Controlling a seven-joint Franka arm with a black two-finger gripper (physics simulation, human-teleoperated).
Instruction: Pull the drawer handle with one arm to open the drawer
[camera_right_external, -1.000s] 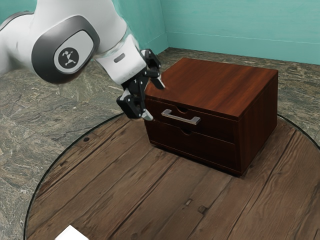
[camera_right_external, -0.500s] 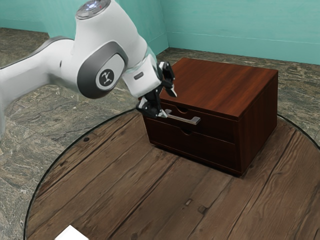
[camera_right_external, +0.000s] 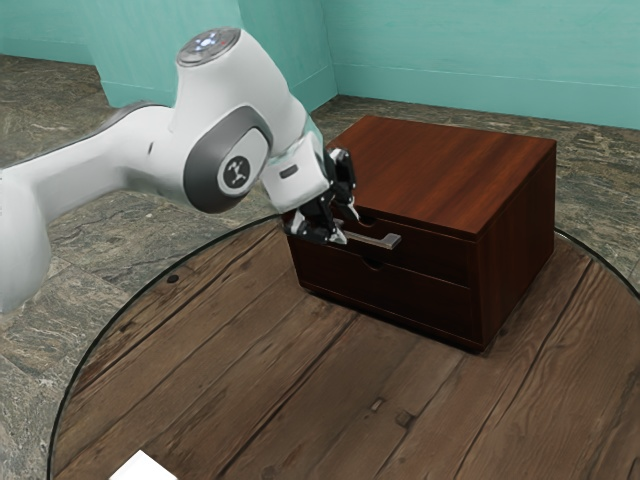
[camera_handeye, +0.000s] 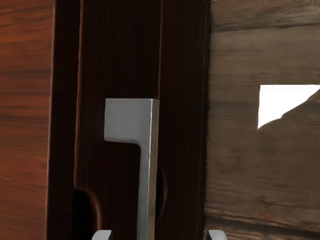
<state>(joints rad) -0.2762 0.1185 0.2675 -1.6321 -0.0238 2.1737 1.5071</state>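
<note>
Gripper (camera_right_external: 335, 224) at top drawer (camera_right_external: 425, 247), spread open, straddling handle (camera_right_external: 377, 238) end, seemingly untouched. Cabinet (camera_right_external: 450, 175) at table's (camera_right_external: 250, 380) two o'clock.

The white arm (camera_right_external: 120, 170) comes in from the left edge of the exterior view, with the elbow (camera_right_external: 232, 170) bent up around upper-middle and the wrist (camera_right_external: 300, 176) tilting down to the right. The black gripper (camera_right_external: 338, 222) sits just left of centre. In the wrist view, its fingertips (camera_handeye: 102, 234) are spread apart, not closed.
</note>
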